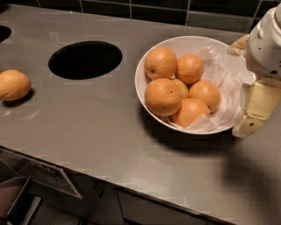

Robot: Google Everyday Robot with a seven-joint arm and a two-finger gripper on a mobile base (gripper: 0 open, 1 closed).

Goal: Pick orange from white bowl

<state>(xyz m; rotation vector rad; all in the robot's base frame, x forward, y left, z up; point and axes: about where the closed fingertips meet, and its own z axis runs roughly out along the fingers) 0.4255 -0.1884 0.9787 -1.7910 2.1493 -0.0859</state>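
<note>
Orange [163,96]: I see it in the white bowl [191,40], at the front left of the pile.
Gripper [240,87]: by the bowl's right rim, spread open, holding nothing.
Tabletop [88,127]: the bowl sits here.

Your counter [109,132] is smooth, matt grey with a dull sheen. The white bowl [197,44] looks glossy and smooth, and is lined with thin, crumpled white paper [224,88]. The orange [163,96] has dimpled, faintly waxy peel, and so does the lone fruit [14,85] at your far left. The gripper [252,88], at the bowl's right rim, looks like smooth hard plastic, white above and matt cream below. The wall tiles [109,6] behind are dark and glossy.
</note>
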